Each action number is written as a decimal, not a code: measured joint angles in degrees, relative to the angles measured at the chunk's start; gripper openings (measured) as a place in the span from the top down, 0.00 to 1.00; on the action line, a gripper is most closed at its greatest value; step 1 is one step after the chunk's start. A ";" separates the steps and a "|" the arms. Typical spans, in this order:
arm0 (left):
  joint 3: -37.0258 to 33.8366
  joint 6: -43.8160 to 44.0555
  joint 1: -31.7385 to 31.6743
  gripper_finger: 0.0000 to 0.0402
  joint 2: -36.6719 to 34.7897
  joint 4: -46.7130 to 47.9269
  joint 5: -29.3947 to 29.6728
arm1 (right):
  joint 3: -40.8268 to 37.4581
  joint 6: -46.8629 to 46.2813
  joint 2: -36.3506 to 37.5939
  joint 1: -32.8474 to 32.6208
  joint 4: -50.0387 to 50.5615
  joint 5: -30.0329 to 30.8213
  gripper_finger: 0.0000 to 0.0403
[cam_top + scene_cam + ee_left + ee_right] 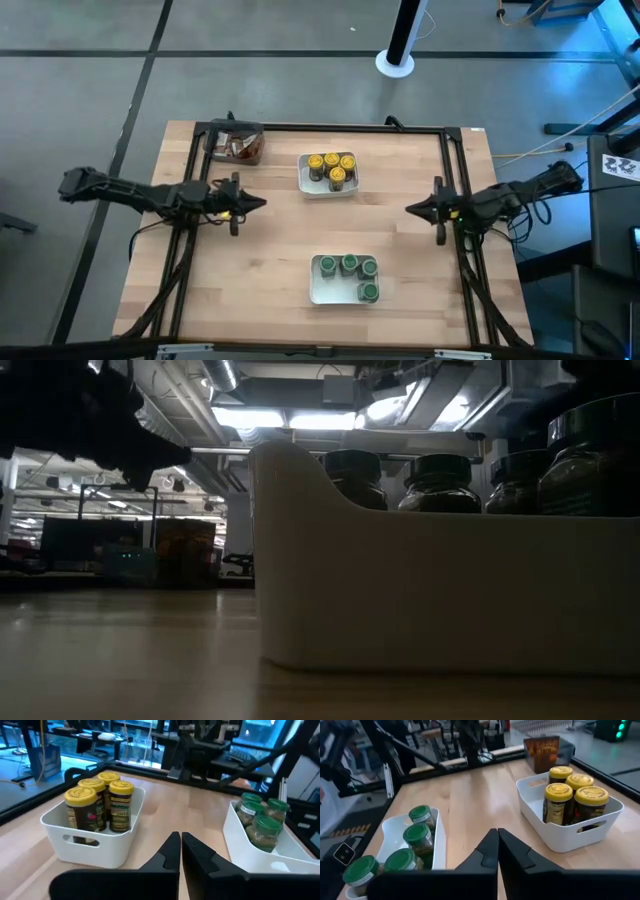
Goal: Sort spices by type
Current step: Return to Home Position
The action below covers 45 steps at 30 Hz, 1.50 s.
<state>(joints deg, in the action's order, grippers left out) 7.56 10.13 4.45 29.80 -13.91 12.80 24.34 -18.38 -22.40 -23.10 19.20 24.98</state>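
Several yellow-lidded jars [331, 166] stand upright in a white tray [304, 180] at the table's far middle. Several green-lidded jars [350, 267] stand in a second white tray [320, 290] near the front middle. Brown-orange packets [239, 146] lie in a dark bin [254, 134] at the far left. My left gripper [262, 203] is shut and empty at the left side, pointing toward the table's middle. My right gripper [409, 209] is shut and empty at the right side, also pointing inward. Both hang above the bare wood, apart from every jar.
A black frame rail [330, 127] runs along the table's far edge and down both sides. Bare wood [330, 225] lies between the two trays and between the two grippers. In the low view the near tray [450, 590] fills the right half.
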 joint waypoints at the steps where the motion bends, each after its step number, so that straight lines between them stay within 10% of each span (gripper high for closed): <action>1: -0.82 0.30 -0.20 1.00 -0.71 -0.61 0.00 | -1.25 0.56 2.37 0.04 0.01 -0.08 0.98; 11: -7.00 3.19 -2.14 1.00 -7.05 -3.77 -3.24 | -12.48 10.11 22.49 -0.04 -8.21 -6.06 0.97; 35: -7.00 -3.29 -16.08 1.00 -11.60 -3.16 -19.11 | -23.65 20.53 22.28 0.18 -23.20 -5.11 0.96; 45: -7.02 2.17 -18.97 1.00 -14.89 1.74 -21.87 | -23.75 18.20 22.28 9.72 -22.71 -8.46 0.96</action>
<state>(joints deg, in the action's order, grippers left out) 0.54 12.30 -14.52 14.92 -12.17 -9.07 0.59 -0.18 -0.12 -13.37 -3.52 16.51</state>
